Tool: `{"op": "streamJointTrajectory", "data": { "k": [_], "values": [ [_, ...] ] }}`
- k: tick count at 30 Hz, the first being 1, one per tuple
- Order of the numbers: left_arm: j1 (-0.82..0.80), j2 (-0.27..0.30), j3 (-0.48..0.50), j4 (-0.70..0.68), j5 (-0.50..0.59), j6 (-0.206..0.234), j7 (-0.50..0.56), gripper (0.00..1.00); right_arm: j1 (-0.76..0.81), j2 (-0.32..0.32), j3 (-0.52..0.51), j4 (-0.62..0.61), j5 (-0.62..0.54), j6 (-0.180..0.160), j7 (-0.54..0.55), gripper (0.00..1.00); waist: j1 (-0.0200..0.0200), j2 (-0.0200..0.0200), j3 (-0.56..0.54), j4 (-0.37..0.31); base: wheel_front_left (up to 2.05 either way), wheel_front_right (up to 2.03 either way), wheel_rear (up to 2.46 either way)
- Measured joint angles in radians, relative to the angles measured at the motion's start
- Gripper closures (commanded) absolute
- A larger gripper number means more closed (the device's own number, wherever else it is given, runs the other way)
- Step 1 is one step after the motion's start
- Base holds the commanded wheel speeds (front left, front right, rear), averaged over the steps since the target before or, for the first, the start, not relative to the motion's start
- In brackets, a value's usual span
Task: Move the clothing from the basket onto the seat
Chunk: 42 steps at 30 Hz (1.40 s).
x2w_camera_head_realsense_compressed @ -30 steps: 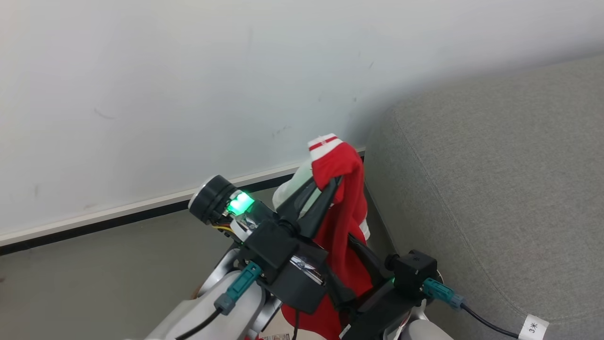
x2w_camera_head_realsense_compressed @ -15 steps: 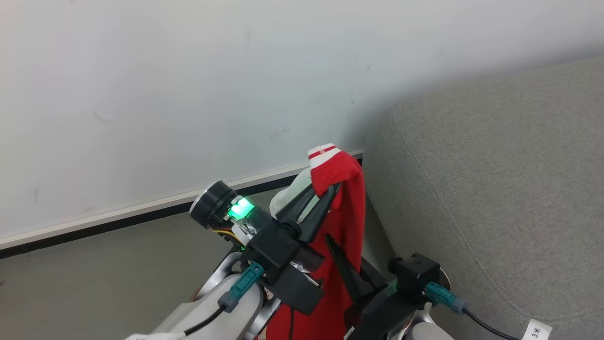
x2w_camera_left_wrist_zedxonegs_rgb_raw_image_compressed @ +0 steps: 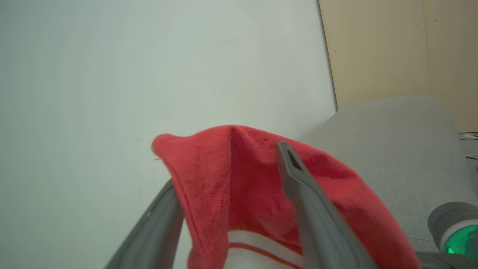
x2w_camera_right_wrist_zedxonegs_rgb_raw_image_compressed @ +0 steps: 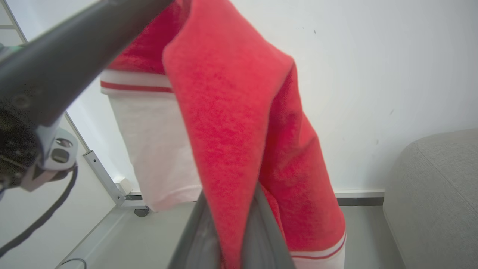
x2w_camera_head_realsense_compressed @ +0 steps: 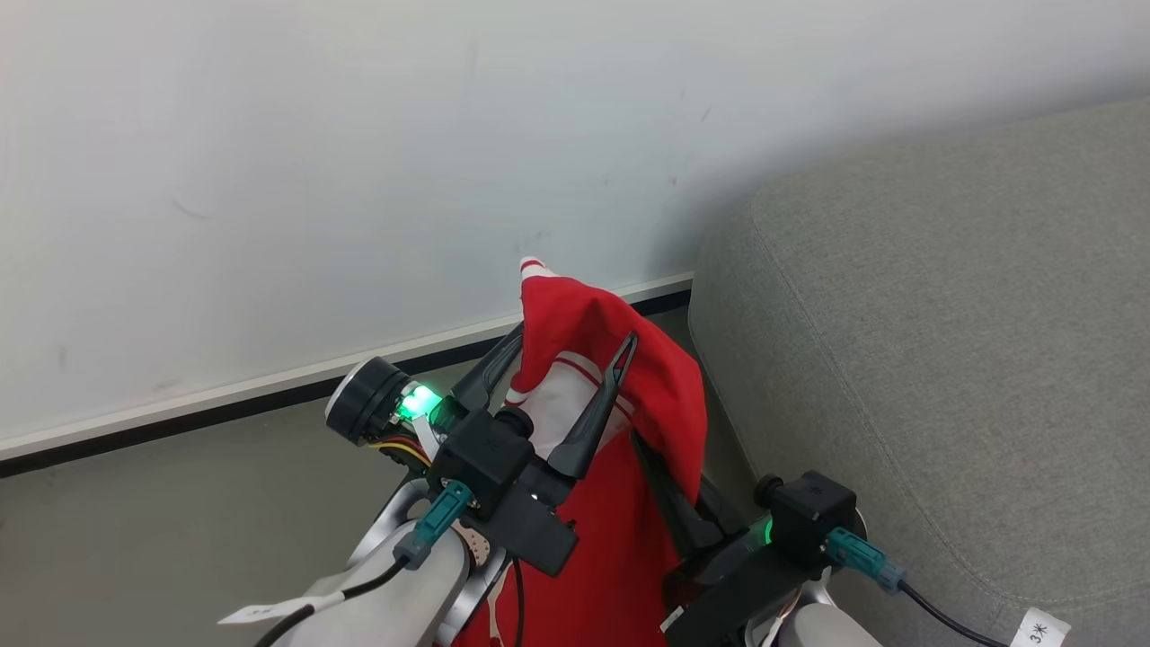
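Note:
The clothing, a red garment with white stripe trim, hangs in the air beside the seat. My left gripper is open, its two dark fingers spread wide with the garment's top draped over and between them. In the left wrist view the clothing covers the left fingertip of that gripper. Lower down, my right gripper is shut on the hanging cloth. The right wrist view has the clothing pinched between that gripper's fingers. The basket is mostly out of view, with a bit showing behind my left arm.
A white wall with a baseboard stands behind, over grey floor. The grey seat fills the right side. A pale wooden panel rises behind the seat. A metal frame leg stands at left.
My right gripper has shut on the hanging garment. My left gripper has then opened, and the garment's top now lies spread across its parted fingers.

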Motion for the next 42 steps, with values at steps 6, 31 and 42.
{"op": "streamJointTrajectory", "data": {
  "k": [6,31,42],
  "values": [
    [0.001,0.010,0.001,0.003,-0.001,0.007,0.000,0.00,0.002,0.003,-0.025,-0.008,0.000,0.000,0.000,1.00,0.0000,0.0000,0.012,-0.004,0.00,0.00,0.00],
    [-0.064,0.083,-0.016,-0.043,0.027,-0.010,0.072,0.00,0.014,0.049,-0.277,-0.141,-0.083,0.000,0.000,1.00,0.0000,0.0000,0.166,-0.198,0.00,0.00,0.00],
    [-0.113,0.066,-0.063,-0.018,0.032,-0.067,0.086,0.00,0.048,0.067,-0.369,-0.204,-0.107,0.000,0.000,1.00,0.0001,0.0001,0.249,-0.316,0.00,0.00,0.00]
  ]
}}
